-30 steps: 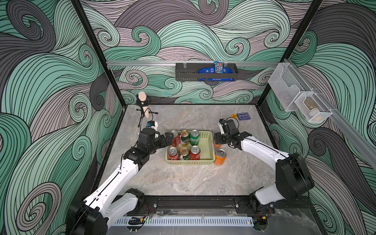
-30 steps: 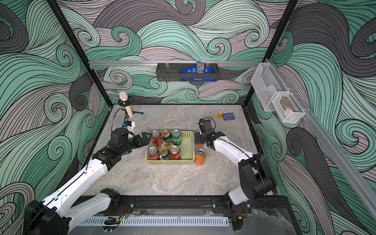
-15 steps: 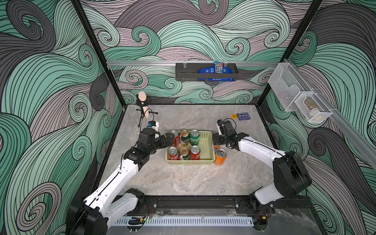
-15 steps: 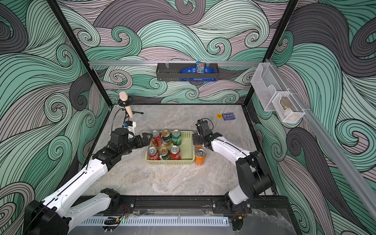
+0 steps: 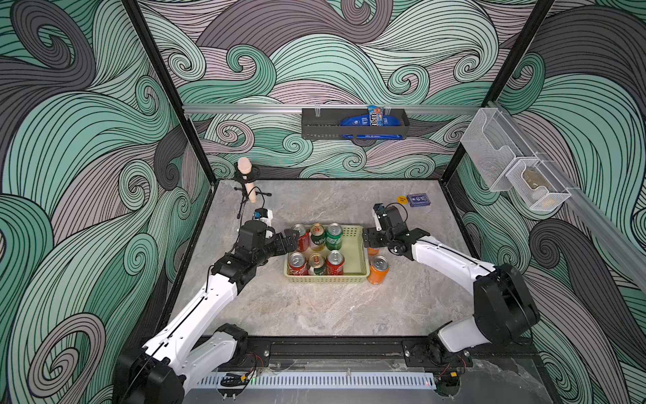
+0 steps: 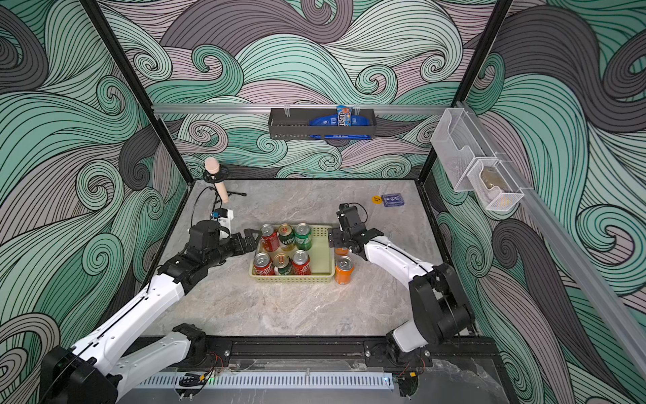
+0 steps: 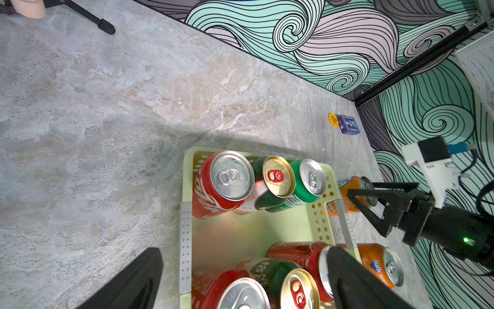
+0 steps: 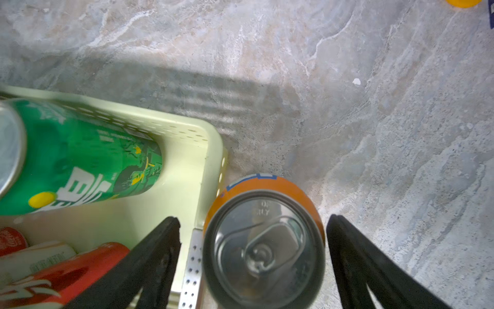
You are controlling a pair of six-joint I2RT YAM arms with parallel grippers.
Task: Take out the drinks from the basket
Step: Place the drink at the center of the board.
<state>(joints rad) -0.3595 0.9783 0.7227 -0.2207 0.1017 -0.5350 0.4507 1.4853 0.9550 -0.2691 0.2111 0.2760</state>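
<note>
Nearest, an orange can (image 5: 378, 271) stands upright on the desk (image 5: 314, 314), just beside the front right corner of the pale yellow-green, perforated basket (image 5: 327, 278). Six cans stand inside in two rows. In front are the front-left red can (image 5: 297, 264), the front dark green can (image 5: 316, 263) with a gold top, and the front-right red can (image 5: 335, 262). Behind them are the rear red can (image 5: 301, 237), the gold-topped rear dark green can (image 5: 317, 236) and the bright green can (image 5: 334, 236).

The left end effector (image 5: 293, 241) sits at the basket's left wall with its jaws apart, gripping nothing. The right end effector (image 8: 254, 220) has its jaws spread and straddles a second orange can (image 8: 263, 248) outside the right wall.

In both top views that can is mostly hidden. The left wrist view cuts off the front row.
</note>
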